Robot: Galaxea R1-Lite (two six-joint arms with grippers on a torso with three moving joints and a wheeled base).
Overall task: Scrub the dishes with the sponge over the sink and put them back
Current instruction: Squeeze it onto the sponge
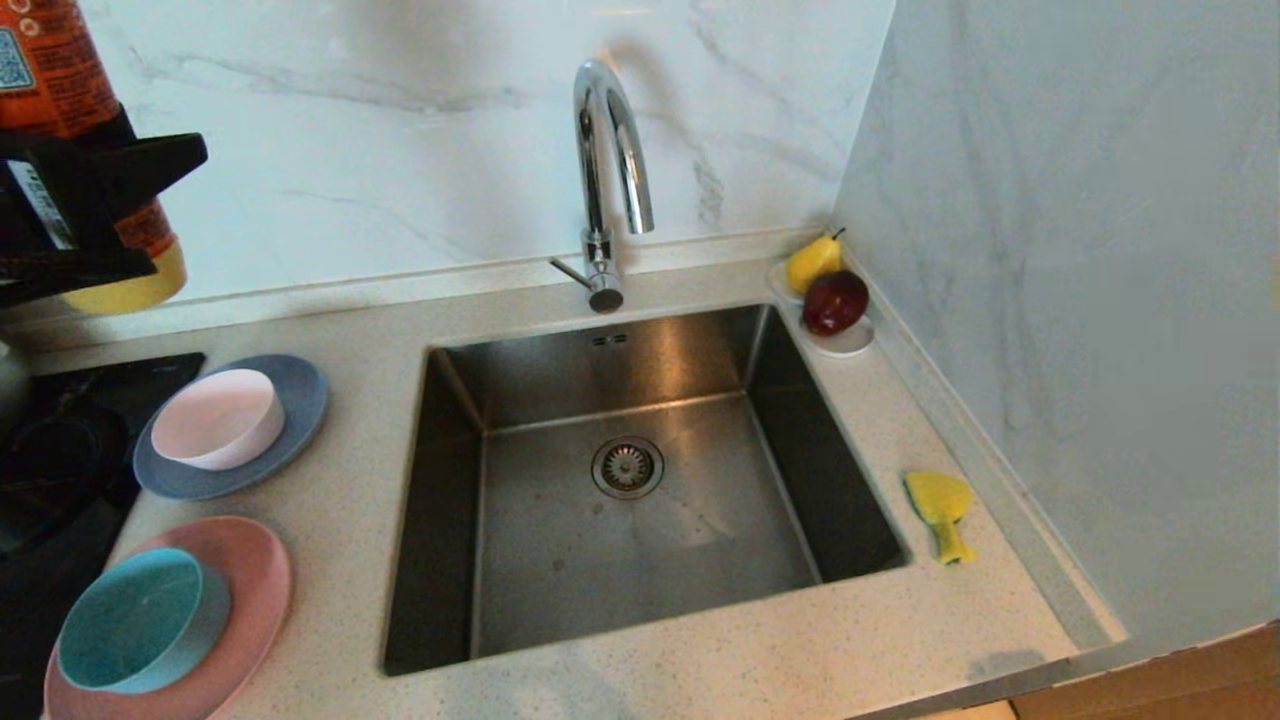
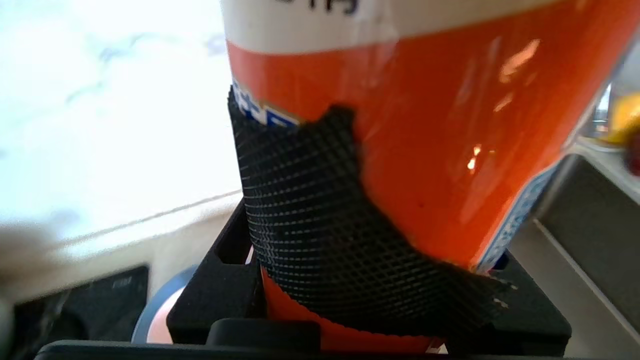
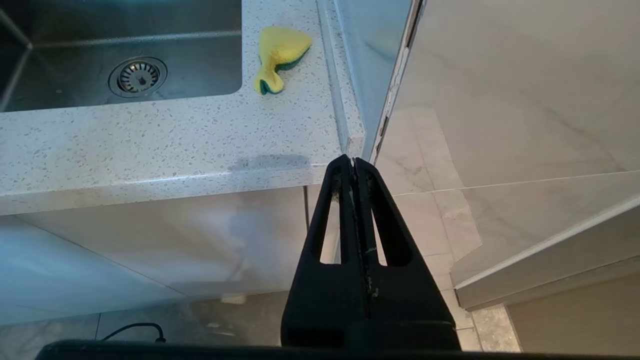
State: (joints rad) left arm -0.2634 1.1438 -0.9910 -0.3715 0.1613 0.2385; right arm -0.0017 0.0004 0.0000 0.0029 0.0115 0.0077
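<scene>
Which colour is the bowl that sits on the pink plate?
Teal, the bowl on the pink plate; the head view shows it best.

We see a chrome faucet above speckled countertop, a yellow pear and red apple on a white saucer, an orange bottle raised at left.

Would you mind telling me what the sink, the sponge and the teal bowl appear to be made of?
Sink: brushed stainless steel, going by its grey, streaky sheen and soft reflections. Sponge: soft yellow foam with a thin green scouring layer, visible in the right wrist view; its pinched shape suggests softness. Teal bowl: smooth, matte, evenly coloured; plastic or glazed ceramic, the look leaves it open.
</scene>
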